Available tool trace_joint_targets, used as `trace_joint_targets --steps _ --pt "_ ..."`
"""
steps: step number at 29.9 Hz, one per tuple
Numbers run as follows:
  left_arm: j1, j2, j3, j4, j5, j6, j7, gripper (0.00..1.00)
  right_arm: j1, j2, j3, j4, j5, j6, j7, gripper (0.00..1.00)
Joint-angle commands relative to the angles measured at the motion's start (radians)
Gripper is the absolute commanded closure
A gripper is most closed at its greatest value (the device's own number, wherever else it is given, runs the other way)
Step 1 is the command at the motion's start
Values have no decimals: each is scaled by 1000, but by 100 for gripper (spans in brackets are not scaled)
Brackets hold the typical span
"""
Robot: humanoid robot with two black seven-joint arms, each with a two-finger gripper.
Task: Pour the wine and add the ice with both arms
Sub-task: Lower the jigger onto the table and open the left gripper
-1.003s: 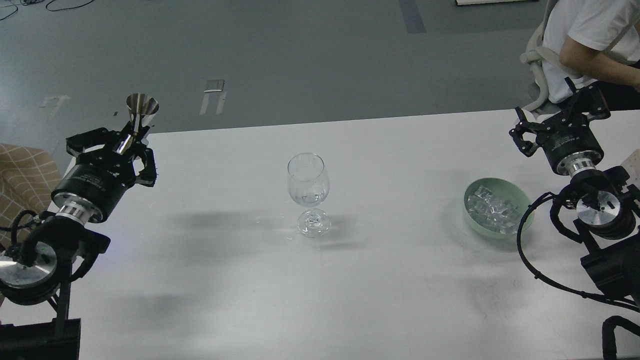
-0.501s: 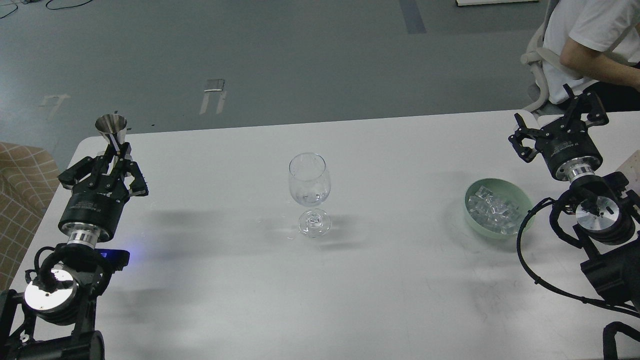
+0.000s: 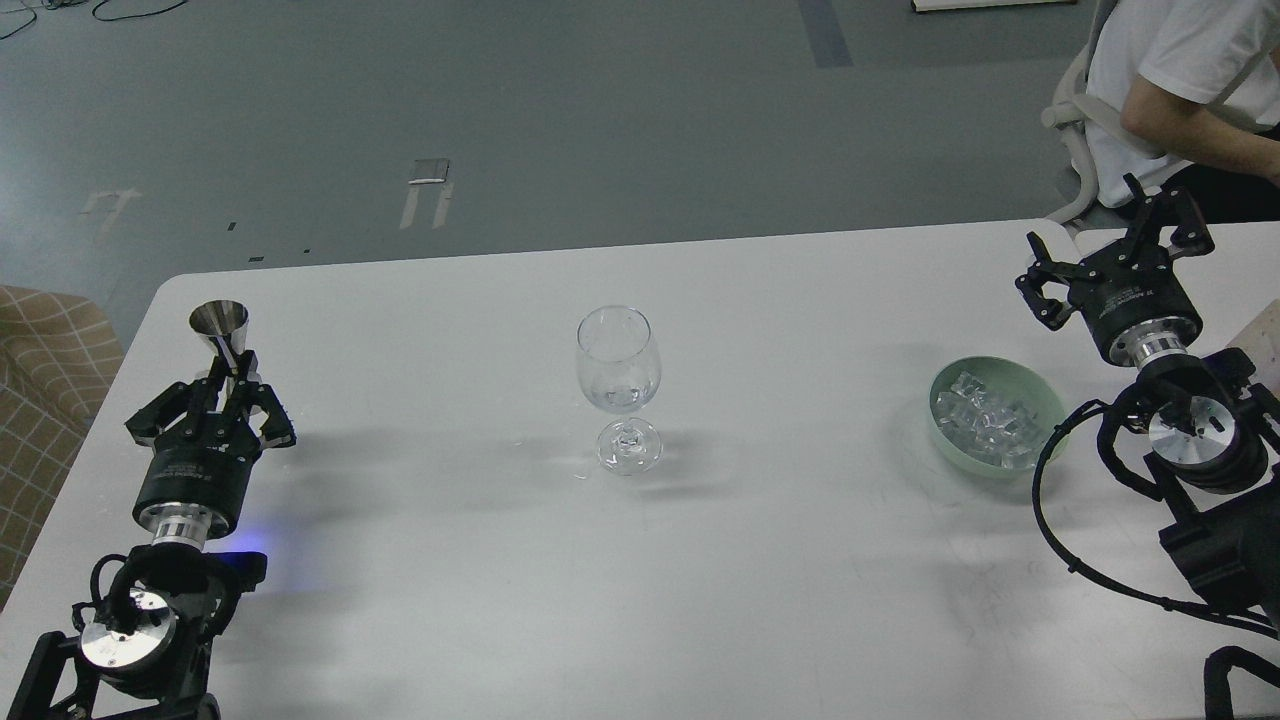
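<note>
A clear stemmed glass (image 3: pixel 618 366) stands upright at the table's middle, with a little colourless wine (image 3: pixel 620 397) at the bottom of its bowl. A heap of ice cubes (image 3: pixel 985 420) lies in a pale green bowl (image 3: pixel 1045 400) at the right. My left gripper (image 3: pixel 222 395) is at the table's left side, shut on a shiny steel cone-shaped jigger (image 3: pixel 220 328) that it holds upright, far left of the glass. My right gripper (image 3: pixel 1108 255) hangs open and empty behind and to the right of the bowl.
The white table (image 3: pixel 640 580) ends at its far edge just behind both grippers. A seated person in a white shirt (image 3: pixel 1170 70) is at the back right. A tan checked cushion (image 3: pixel 40 360) lies off the table's left edge.
My left arm has swung back and down to the near left, bringing the jigger from above the table's far edge to low over its left side. My right gripper barely shifted.
</note>
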Motion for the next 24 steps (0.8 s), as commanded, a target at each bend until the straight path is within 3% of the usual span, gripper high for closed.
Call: trace_joint_targets --steps 1,7,12,15,19,24 --pt "-8 0 2 24 2 8 -7 79 0 1 0 -1 0 0 0 0" --pt "-50 -2 7 83 9 44 -42 79 2 0 0 -1 0 0 -1 0" --pt "-53 -3 19 87 11 46 -44 78 2 -2 0 -4 0 0 -1 0" --pt "-56 -3 24 87 12 50 -44 72 2 3 -1 -7 0 0 -1 0" --pt "-74 -2 34 89 12 109 -45 69 2 4 -1 -9 0 -1 0 0" --pt "-74 -5 36 89 18 115 -45 69 0 3 -1 -10 0 0 0 0"
